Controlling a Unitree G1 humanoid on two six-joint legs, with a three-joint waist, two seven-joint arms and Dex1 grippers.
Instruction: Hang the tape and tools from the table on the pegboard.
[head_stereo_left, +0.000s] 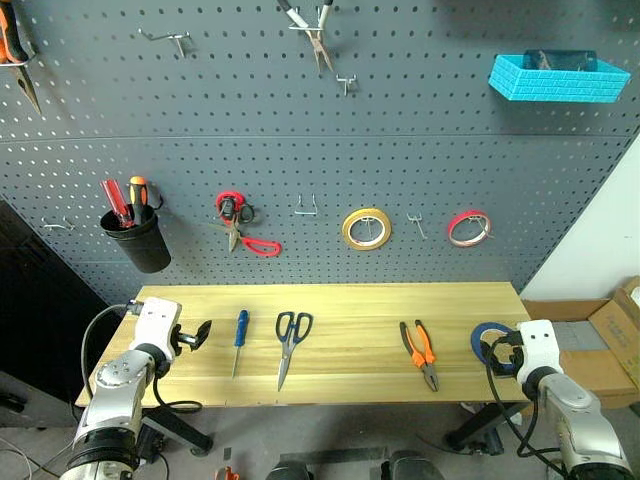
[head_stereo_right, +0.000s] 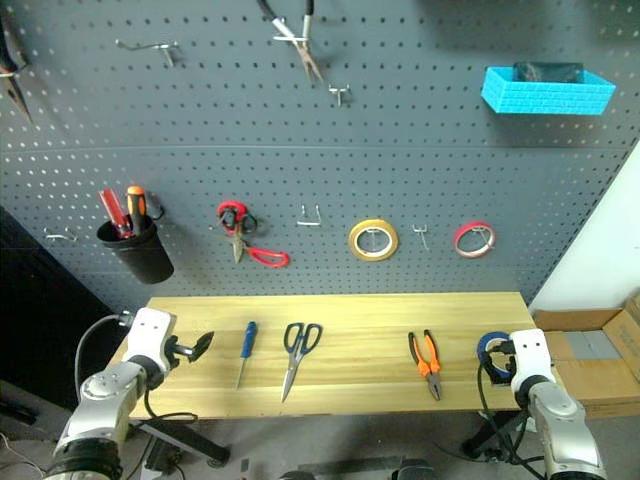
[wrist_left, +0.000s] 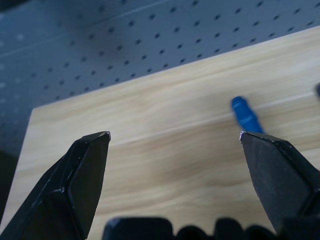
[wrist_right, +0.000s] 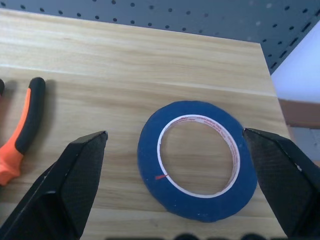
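Tabletop (head_stereo_left: 360, 300) of light wood, set against dark grey pegboard (head_stereo_left: 420, 150). Laid out on table, from robot's left to right: blue-handled screwdriver (head_stereo_left: 239, 338), dark-handled scissors (head_stereo_left: 290, 342) with blades toward the near edge, orange-and-black pliers (head_stereo_left: 419, 352) with jaws toward the near edge, blue tape roll (wrist_right: 197, 160) flat near the right end. All four apart from one another, none yet on a hook. Left gripper (head_stereo_left: 197, 334) over the left end of the table, fingers spread wide, nothing between them; screwdriver handle just beside the inner finger in the left wrist view, not touched. Right gripper (wrist_right: 175, 145) over the right end, fingers (wrist_right: 75, 175) spread wide either side of the blue tape, nothing grasped; contact with the roll not evident. Pliers handle visible next to the tape in the right wrist view, clear of the roll. On the pegboard, middle row: black cup (head_stereo_left: 138, 238) holding red and orange screwdrivers, red-handled scissors (head_stereo_left: 240, 225), empty metal hook (head_stereo_left: 306, 208), yellow tape roll (head_stereo_left: 366, 228), second small hook (head_stereo_left: 416, 224), red tape roll (head_stereo_left: 469, 228). Upper row: long-nose pliers (head_stereo_left: 316, 35) hanging, further hooks, turquoise bin (head_stereo_left: 556, 78) at upper right. Cardboard boxes (head_stereo_left: 600, 345) on the floor to the right of the table.
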